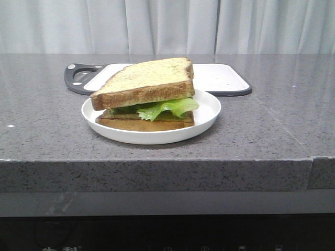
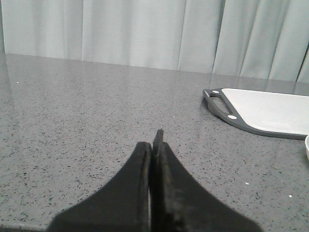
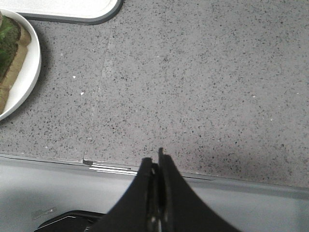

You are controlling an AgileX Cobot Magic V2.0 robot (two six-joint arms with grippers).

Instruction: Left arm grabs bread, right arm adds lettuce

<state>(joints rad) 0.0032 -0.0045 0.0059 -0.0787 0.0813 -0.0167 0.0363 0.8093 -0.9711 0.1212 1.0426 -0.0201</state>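
A thick bread slice (image 1: pixel 146 81) with a speckled face and brown crust lies tilted on top of a green lettuce leaf (image 1: pixel 166 107), which rests on a thinner slice (image 1: pixel 144 123), all on a white plate (image 1: pixel 209 112). Neither arm shows in the front view. My left gripper (image 2: pixel 153 141) is shut and empty over bare counter, left of the cutting board. My right gripper (image 3: pixel 155 162) is shut and empty above the counter's front edge, right of the plate (image 3: pixel 26 72).
A white cutting board (image 1: pixel 222 78) with a dark rim and handle lies behind the plate; it also shows in the left wrist view (image 2: pixel 270 111) and right wrist view (image 3: pixel 63 8). A grey curtain hangs behind. The counter's front edge (image 1: pixel 157 161) drops off.
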